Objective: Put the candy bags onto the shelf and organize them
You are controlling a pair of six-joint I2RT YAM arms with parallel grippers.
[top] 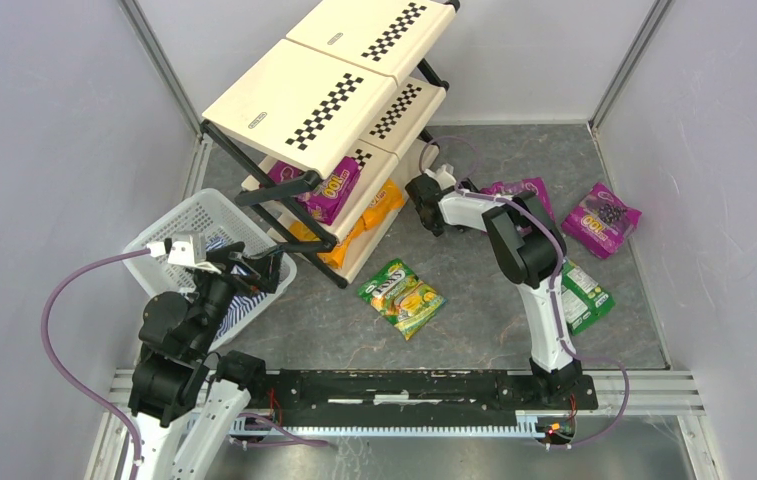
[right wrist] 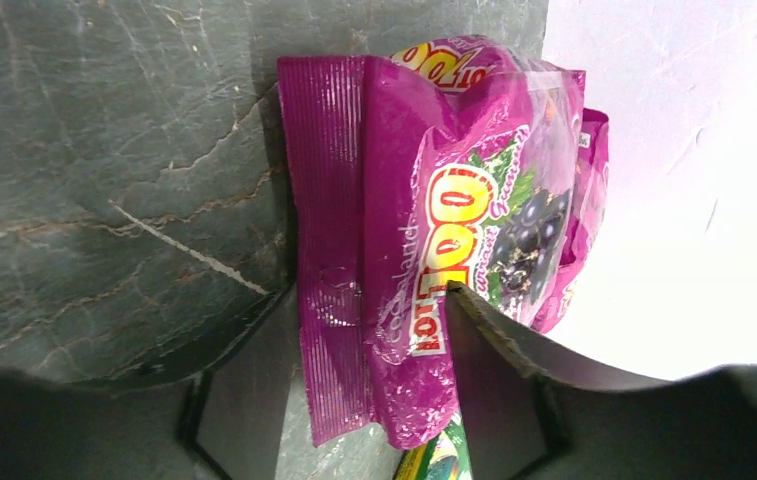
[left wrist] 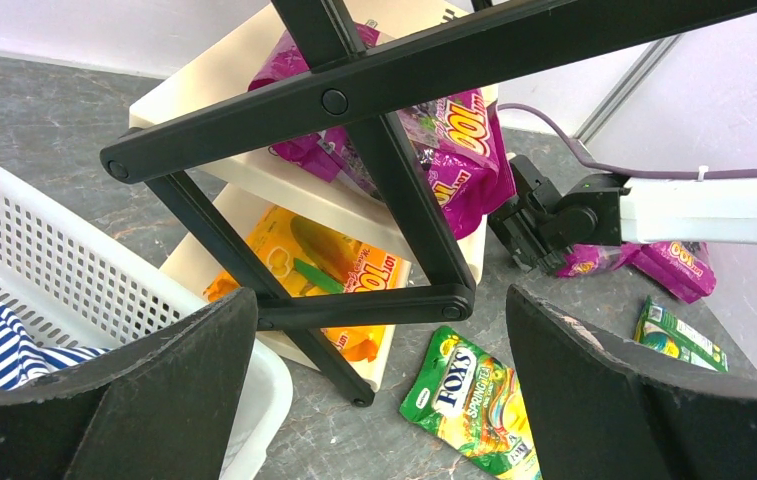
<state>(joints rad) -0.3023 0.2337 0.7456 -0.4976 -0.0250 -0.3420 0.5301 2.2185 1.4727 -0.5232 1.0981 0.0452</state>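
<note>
Purple candy bag (right wrist: pixel 404 230): lying on the grey floor (right wrist: pixel 104 150) near the shelf (top: pixel 304 100), sealed edge toward the right gripper (right wrist: pixel 366 297). Jaws standing apart, one beside the sealed edge, the other over the bag's printed front; not possible to tell whether pressing on it yet. Better to close on the flat sealed strip, not on the puffed middle, then to lift straight up before turning to the shelf. Probably best put beside the purple bag on the middle tier (top: pixel 329 190). Left gripper (left wrist: pixel 379 298): wide apart, empty, above the white basket (left wrist: pixel 74 240).
</note>
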